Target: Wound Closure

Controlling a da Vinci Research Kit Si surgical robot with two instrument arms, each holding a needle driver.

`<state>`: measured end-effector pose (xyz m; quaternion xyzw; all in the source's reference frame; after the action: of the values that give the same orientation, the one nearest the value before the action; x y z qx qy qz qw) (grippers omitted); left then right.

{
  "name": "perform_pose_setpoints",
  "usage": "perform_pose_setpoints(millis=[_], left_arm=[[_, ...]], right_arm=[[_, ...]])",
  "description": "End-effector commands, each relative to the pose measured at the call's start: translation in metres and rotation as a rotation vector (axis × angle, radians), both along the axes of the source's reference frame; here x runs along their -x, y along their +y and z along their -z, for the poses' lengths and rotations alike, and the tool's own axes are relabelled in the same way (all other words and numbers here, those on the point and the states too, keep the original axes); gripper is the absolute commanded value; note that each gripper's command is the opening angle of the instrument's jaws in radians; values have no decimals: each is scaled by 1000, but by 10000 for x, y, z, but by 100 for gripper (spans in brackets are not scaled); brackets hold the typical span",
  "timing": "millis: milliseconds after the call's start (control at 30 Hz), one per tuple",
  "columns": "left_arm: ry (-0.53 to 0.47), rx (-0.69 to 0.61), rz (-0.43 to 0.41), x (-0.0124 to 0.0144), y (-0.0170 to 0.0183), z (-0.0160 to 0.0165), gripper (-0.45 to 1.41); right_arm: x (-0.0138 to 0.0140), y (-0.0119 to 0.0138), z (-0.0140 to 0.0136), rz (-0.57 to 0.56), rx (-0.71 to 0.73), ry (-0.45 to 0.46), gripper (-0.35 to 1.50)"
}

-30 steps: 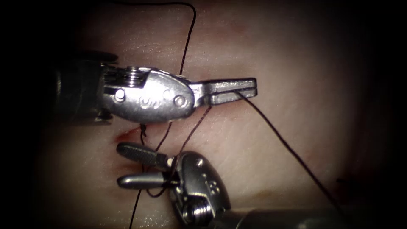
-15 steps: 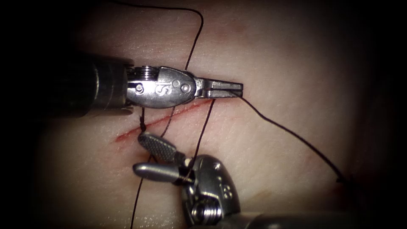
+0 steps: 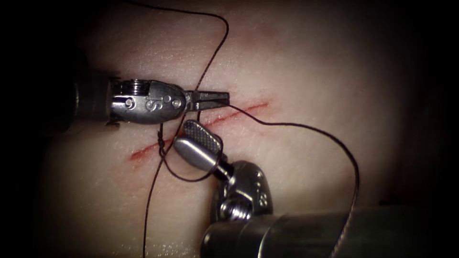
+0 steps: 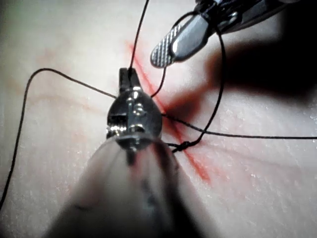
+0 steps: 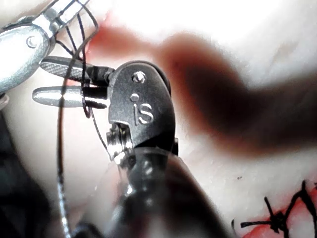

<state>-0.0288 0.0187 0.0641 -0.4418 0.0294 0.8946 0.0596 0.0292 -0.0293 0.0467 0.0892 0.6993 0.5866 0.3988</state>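
Landmark: the cut (image 3: 201, 129), a slanting red line across the tissue (image 3: 311, 86).

Left hand (image 3: 210, 99): lies across the cut's upper edge, tips toward the cut's right end. Jaws pressed together on the thread (image 3: 306, 126); the strand leaves the tips and sweeps in a slack arc to the right of the cut. Judged: the hold keeps this end fixed while the other hand works with the strand. The left wrist view gives the same pinch (image 4: 129, 79), a strand rising from the tips and another running off sideways.

Right hand (image 3: 198, 143): just below the cut at its middle, tips close under the left hand's jaws. Jaws parted a little, the ribbed inner face of one turned to the endoscope. Nothing sits between them. A loop of thread passes around the hand behind the jaws, near the wrist; the right wrist view shows strands crossing there (image 5: 64, 82). Judged: a hand placed inside a wrap, as for a knot.

Knot (image 3: 161, 142): small, dark, on the cut left of the right hand and just below the left hand's body; one strand drops from it below the cut. Also in the left wrist view (image 4: 183, 146).

Needle: I cannot place it.

Red fluid (image 3: 141, 154): thin streak along the cut, strongest at its left end.
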Motion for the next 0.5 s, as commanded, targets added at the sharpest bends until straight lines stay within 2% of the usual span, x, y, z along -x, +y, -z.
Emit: perform_pose_setpoints(millis=[33,133,200,333,400,500], left_arm=[[7,-4,5,4,-5,-7,-45],[8,13,34,-5,-11,-5,-45],[-13,34,76,-15,-16,-3,-45],[-54,63,160,-37,-26,5,-45],[-81,66,214,-46,-33,10,-45],[-128,69,261,-56,-44,18,-45]], right_arm=[[-6,-8,-4,-21,-14,-8,27],[-6,-7,-4,-52,-27,-23,26],[-5,-7,-5,-76,-33,-40,14],[-2,-6,-12,-98,-33,-62,10],[-1,-6,-16,-99,-30,-65,2],[0,-6,-22,-97,-22,-72,2]])
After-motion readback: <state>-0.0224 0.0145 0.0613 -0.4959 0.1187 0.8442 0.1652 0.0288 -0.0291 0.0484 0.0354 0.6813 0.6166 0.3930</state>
